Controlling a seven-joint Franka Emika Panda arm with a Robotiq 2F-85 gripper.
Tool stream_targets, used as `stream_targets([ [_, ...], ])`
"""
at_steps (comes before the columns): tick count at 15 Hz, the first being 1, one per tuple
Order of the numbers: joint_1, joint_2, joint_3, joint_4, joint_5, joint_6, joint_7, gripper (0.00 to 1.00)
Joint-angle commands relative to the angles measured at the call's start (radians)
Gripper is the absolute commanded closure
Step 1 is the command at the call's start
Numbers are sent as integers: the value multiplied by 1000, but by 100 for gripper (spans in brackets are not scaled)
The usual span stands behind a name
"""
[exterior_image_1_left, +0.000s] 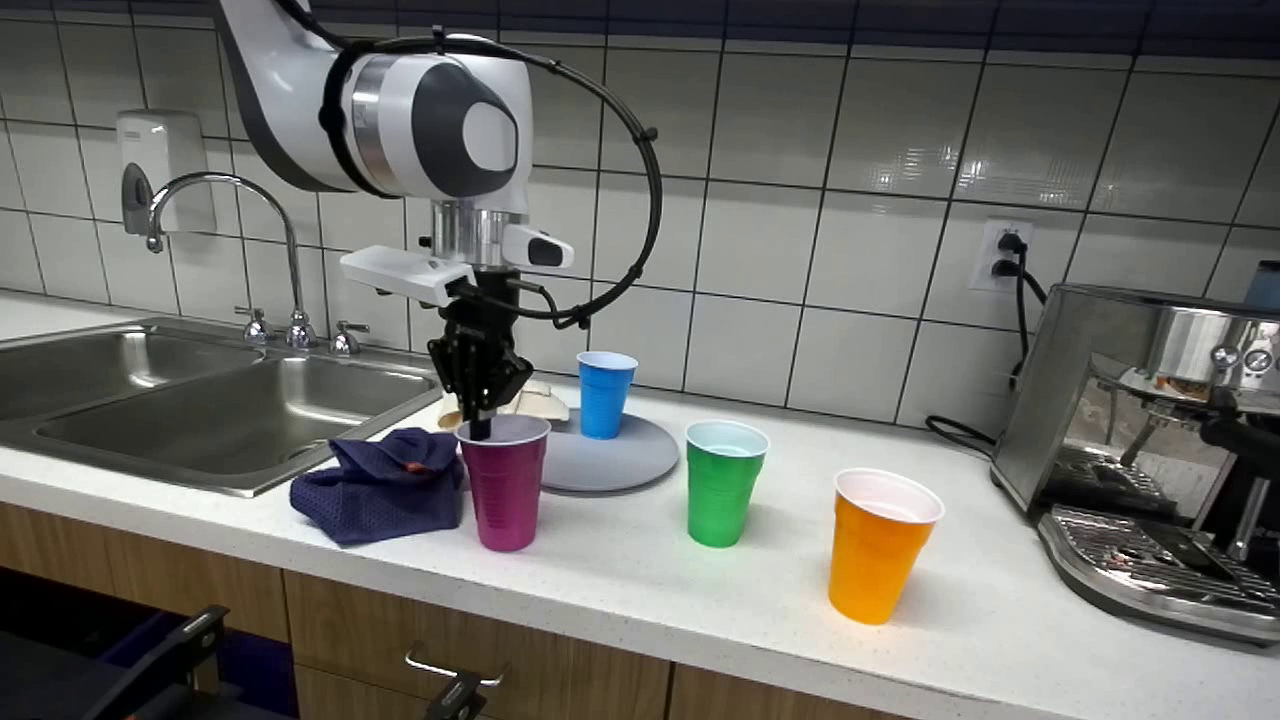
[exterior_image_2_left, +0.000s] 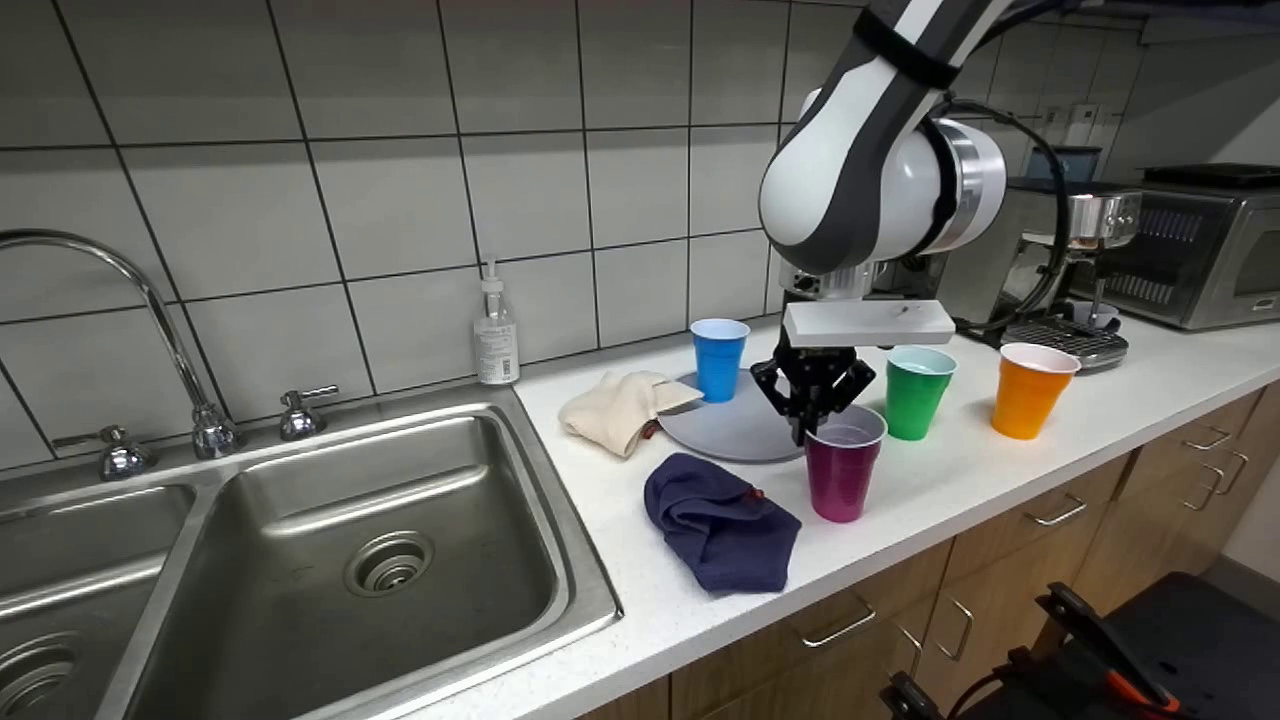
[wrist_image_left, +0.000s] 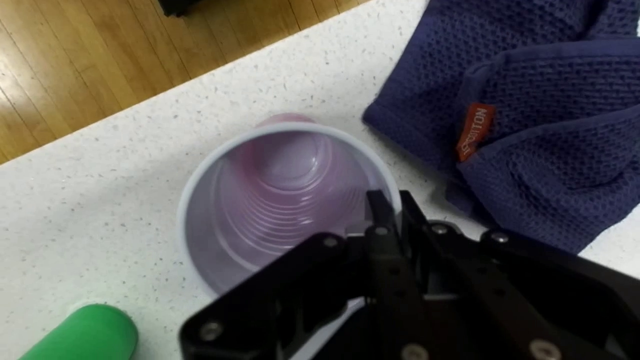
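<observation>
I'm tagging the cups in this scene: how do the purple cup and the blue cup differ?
The gripper holds the purple cup by its rim; the blue cup is untouched. The purple cup stands on the white counter beside a navy cloth; the blue cup stands on a gray plate, nearer the tiled wall. Both are upright, with pale insides.

Kitchen. Double steel sink, curved tap; white soap dispenser on tiled wall above. Speckled white tabletop over wood-fronted cabinets and drawers. Espresso machine on it, near wall outlet with black plugs; steel oven-like appliance beyond. Home or office kitchen: can't tell which.
</observation>
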Motion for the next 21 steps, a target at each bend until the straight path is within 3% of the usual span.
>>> stream_targets([
  [1,-18,-17,11,-10,2,7,-31,98],
  [11,-12,-49,22,47,20,-36,-28,99],
  [21,-3,10,39,169,-12,-33,15,99],
])
